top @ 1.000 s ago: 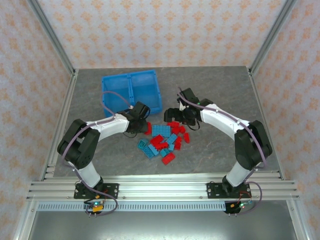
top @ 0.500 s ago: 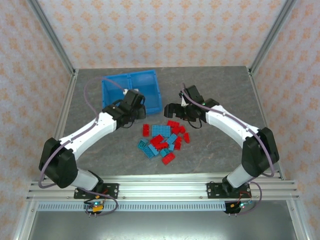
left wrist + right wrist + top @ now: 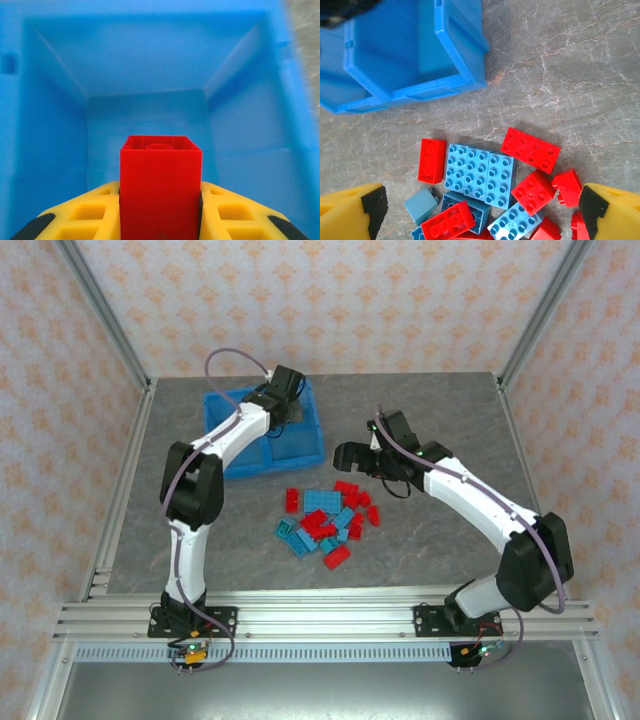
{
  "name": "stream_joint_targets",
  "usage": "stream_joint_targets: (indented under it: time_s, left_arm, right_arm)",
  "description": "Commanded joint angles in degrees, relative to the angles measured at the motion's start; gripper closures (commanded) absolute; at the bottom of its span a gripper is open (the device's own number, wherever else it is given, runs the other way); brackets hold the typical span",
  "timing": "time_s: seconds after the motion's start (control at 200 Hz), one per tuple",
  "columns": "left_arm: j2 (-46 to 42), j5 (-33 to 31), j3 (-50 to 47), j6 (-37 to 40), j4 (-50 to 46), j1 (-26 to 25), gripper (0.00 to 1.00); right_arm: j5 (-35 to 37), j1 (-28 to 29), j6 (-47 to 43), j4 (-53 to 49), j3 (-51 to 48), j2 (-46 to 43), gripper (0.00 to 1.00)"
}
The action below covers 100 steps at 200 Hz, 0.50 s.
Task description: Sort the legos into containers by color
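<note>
Toward the far left of the grey marbled desk [image 3: 440, 410] sat a bright blue translucent plastic bin [image 3: 214, 410] with two square compartments split by a central wall. The left arm reached out across it, and the left pincer [image 3: 283, 416] hung over the right-hand compartment [image 3: 300, 440]. From the left wrist camera, that pincer [image 3: 160, 202] was squeezed nearly closed on a single red studded plastic brick [image 3: 160, 190]. Its yellow fingers [image 3: 87, 215] pressed against both sides of the brick, which stood on end and pointed down into the compartment's blue walls [image 3: 150, 60]. The brick was held clear of the floor of the bin.

Nearer the middle of the desk, just in front of the bin, lay a loose heap of red and light blue plastic bricks [image 3: 325, 520]. One red brick [image 3: 292, 500] lay apart at the heap's left edge. In the right wrist view, a group of light blue bricks [image 3: 480, 175] lay side by side next to that red one [image 3: 432, 160], with more red pieces to the right.

Further right, the right pincer [image 3: 345, 453] hovered near the far edge of the heap, beside the bin's right corner [image 3: 462, 50]. Its jaws were spread wide and held nothing, and its yellow fingers [image 3: 350, 215] framed the bricks below.
</note>
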Motion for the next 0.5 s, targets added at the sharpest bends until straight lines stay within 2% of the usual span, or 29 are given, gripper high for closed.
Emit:
stream_joint_targets:
  time_s: [0.0,0.175,0.385,0.495]
  left_arm:
    - [0.52,3.58,4.18,0.60,-3.48,-0.44,0.64]
    - [-2.10,5.67,2.91,-0.04,-3.67,-0.51,0.52]
    - [-14.40,6.02,-8.74,-0.98,-0.24,-1.57,0.51]
    - [-24.15,5.87,-16.85,0.60,-0.55,-3.65,0.52]
  right_arm:
    - [2.66,0.43,0.89,-1.52,-1.19,-1.87,0.01]
    - [2.42,0.39,1.36,-1.15,-0.38,-1.06,0.01]
    - [2.23,0.44,1.40,-0.32,0.65,0.88,0.01]
    - [1.87,0.46,1.08,0.04,0.63,1.95,0.01]
